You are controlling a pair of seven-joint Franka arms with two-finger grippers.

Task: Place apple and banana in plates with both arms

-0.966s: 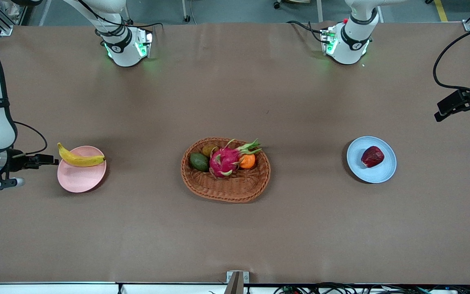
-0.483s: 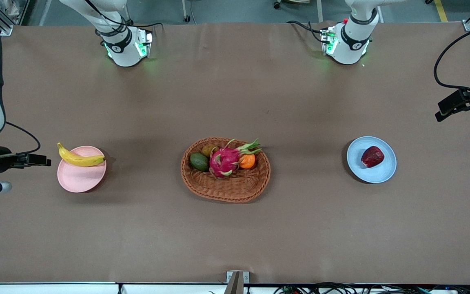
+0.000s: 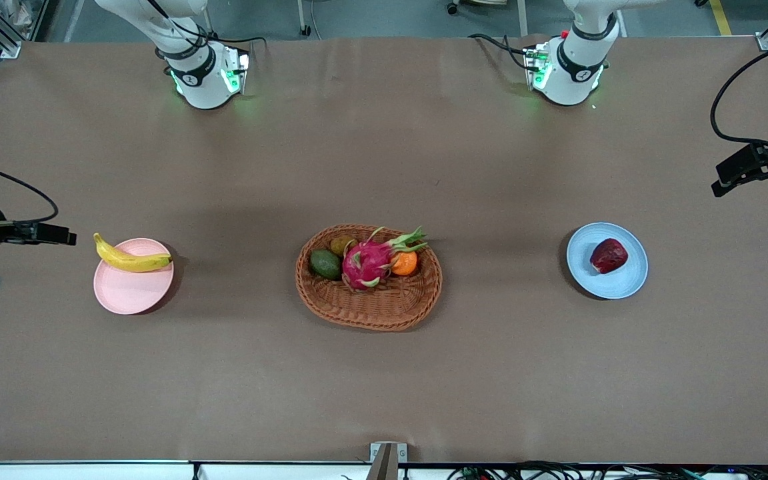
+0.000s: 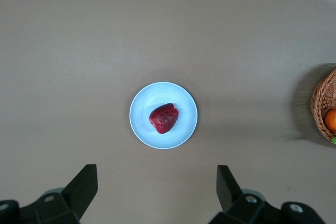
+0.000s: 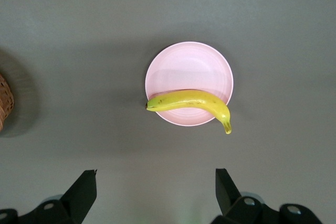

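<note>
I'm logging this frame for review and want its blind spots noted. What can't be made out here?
- Right gripper, front view: partly cut off by the picture's edge.
- Left gripper, front view: partly cut off by the edge.
- Basket: its brownish fruit is half hidden by the dragon fruit; kind unclear.
- Basket, both wrist views: cut off by the frame edge.
- Pink plate: the strip under the banana is hidden.
- Blue plate: the patch under the apple is hidden.

High front camera facing both bases; wrist cameras straight down, each over one plate (image 4: 163,115).
</note>
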